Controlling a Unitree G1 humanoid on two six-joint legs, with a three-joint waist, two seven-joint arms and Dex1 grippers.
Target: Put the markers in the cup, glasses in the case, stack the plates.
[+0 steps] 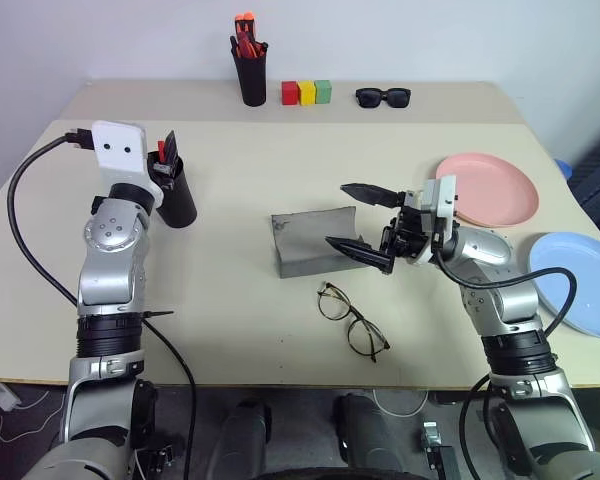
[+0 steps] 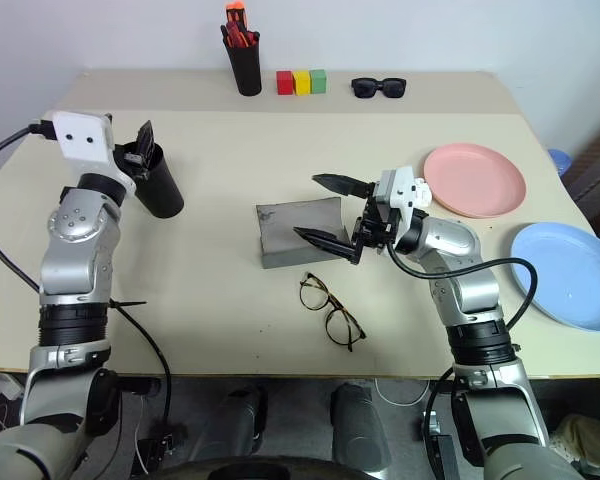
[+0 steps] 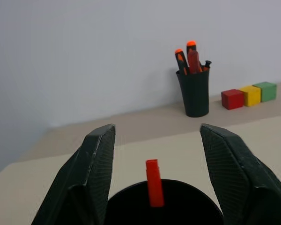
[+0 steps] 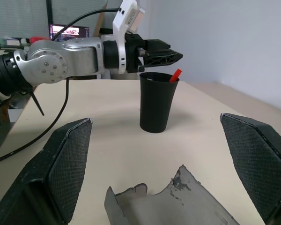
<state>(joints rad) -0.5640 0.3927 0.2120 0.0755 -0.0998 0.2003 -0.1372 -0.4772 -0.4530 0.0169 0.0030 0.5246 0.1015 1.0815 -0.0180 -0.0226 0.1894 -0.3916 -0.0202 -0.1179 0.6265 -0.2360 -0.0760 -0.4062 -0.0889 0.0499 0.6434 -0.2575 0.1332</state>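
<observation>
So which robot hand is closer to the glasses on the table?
The right. The right gripper hangs open beyond the glasses, beside the grey case. The left gripper is far off, open over the black cup.

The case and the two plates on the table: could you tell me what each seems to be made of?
The case looks like worn grey imitation leather: matte, with a ragged, peeling edge in the right wrist view. The pink plate and the blue plate look like moulded plastic: uniform colour, smooth, with a soft sheen and thin raised rims, though melamine is possible.
</observation>
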